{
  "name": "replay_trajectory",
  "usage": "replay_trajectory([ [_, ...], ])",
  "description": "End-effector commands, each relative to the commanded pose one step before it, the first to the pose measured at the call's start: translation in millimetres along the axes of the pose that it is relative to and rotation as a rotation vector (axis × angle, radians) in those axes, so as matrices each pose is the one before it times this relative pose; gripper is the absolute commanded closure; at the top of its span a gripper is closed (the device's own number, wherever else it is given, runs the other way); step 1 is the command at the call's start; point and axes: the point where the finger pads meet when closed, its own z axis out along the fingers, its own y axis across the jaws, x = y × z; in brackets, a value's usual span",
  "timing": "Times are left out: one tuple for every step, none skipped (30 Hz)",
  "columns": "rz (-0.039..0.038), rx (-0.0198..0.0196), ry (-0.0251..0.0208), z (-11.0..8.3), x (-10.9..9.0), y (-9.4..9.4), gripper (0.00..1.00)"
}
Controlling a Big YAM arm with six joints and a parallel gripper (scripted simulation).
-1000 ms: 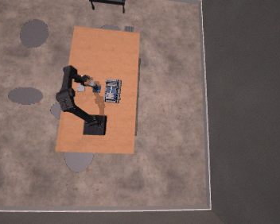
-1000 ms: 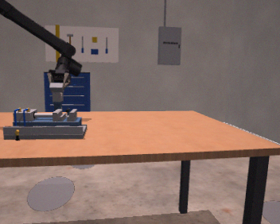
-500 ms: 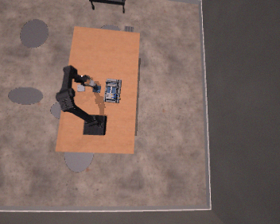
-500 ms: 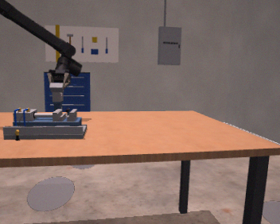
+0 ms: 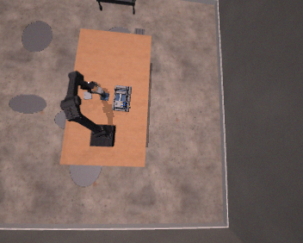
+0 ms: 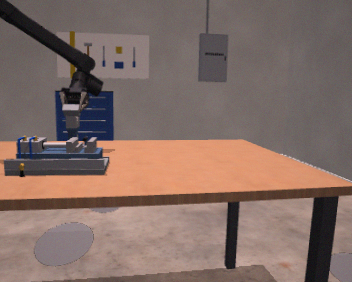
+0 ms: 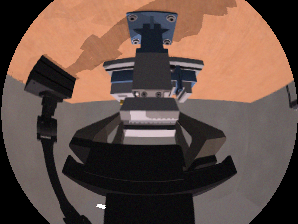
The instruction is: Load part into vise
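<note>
A wooden table point(image 5: 114, 56) point(image 6: 203, 165) stands on dark legs over a mottled concrete floor point(image 5: 183, 172) point(image 6: 163, 240). Behind the table rises a plain gray wall point(image 6: 288, 90), bearing a pale tool board point(image 6: 138, 45) and a gray electrical cabinet point(image 6: 213, 57); beyond the table stands a blue drawer cabinet point(image 6: 109, 115).

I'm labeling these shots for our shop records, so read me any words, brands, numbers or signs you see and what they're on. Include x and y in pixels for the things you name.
No text can be read with certainty.
Gray wall cabinet point(image 6: 213, 65): a dark line of lettering, too small and blurred to read.
</note>
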Motion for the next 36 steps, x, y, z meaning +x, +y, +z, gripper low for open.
replay_trajectory([
  [0.03731,0.0583,-0.03327,-31.88,10.62,-14.1,1.0],
  [0.00004,0.00011,-0.00027,0.02,-0.03,-0.05,1.0],
  [0.00008,0.00021,-0.00051,0.04,-0.06,-0.09,1.0],
  [0.00012,0.00034,-0.00083,0.07,-0.1,-0.15,1.0],
  [0.00018,0.0005,-0.00121,0.1,-0.15,-0.22,1.0],
  [0.00025,0.00069,-0.00166,0.14,-0.21,-0.3,1.0],
  [0.00032,0.00091,-0.00217,0.18,-0.27,-0.4,1.0],
  [0.0004,0.00116,-0.00274,0.23,-0.34,-0.5,1.0],
  [0.00049,0.00147,-0.0033,0.28,-0.4,-0.63,1.0],
  [0.00058,0.00216,-0.00346,0.33,-0.4,-0.82,1.0],
  [0.00011,0.00023,-0.00213,0.63,-0.09,-0.22,1.0],
  [-0.00328,-0.00536,0.00179,2.26,0.22,2.05,1.0],
  [-0.00375,-0.0062,0.00196,2.59,0.23,2.36,1.0],
  [-0.00247,-0.00505,0.00084,2.94,-0.11,2.17,1.0],
  [-0.00238,-0.00519,0.00069,3.3,-0.19,2.32,1.0],
  [-0.00419,-0.0075,0.002,3.66,0.13,3.04,1.0],
  [0.0,0.0,0.0,0.0,0.0,0.0,1.0],
  [0.0,0.0,0.0,0.0,0.0,0.0,1.0],
  [-0.0145,-0.01823,0.01145,3.99,2.51,6.04,1.0],
  [0.00847,0.00464,-0.0104,0.79,-1.21,-1.97,1.0],
  [0.01415,0.01195,-0.01361,-3.39,0.12,-6.03,1.0],
  [0.0081,0.0054,-0.00812,-2.19,1.03,-3.77,1.0],
  [-0.00626,-0.00762,0.00155,3.85,-0.39,3.86,1.0],
  [-0.00825,-0.00964,0.0022,4.66,-0.68,4.99,1.0],
  [-0.00003,0.00013,-0.00444,0.31,-0.28,0.12,1.0],
  [0.00544,0.0065,-0.00934,-2.66,-0.06,-3.1,1.0],
  [0.00794,0.00935,-0.01238,-4.17,0.19,-4.63,1.0],
  [-0.00225,-0.00275,-0.00486,1.26,-0.05,1.36,1.0],
  [-0.00836,-0.01005,-0.00005,4.64,-0.24,5.08,1.0],
  [-0.00251,-0.00298,-0.00543,1.4,-0.07,1.52,1.0],
  [0.00356,0.00458,-0.01103,-2.06,0.14,-2.23,1.0],
  [0.00806,0.01043,-0.01529,-4.72,0.31,-5.07,1.0],
  [-0.00059,-0.00041,-0.00814,0.27,0.02,0.29,1.0],
  [0.0,0.0,0.0,0.0,0.0,0.0,1.0],
  [0.0,0.0,0.0,0.0,0.0,0.0,1.0],
  [-0.00991,-0.01304,0.0,4.75,0.29,5.83,1.0],
])
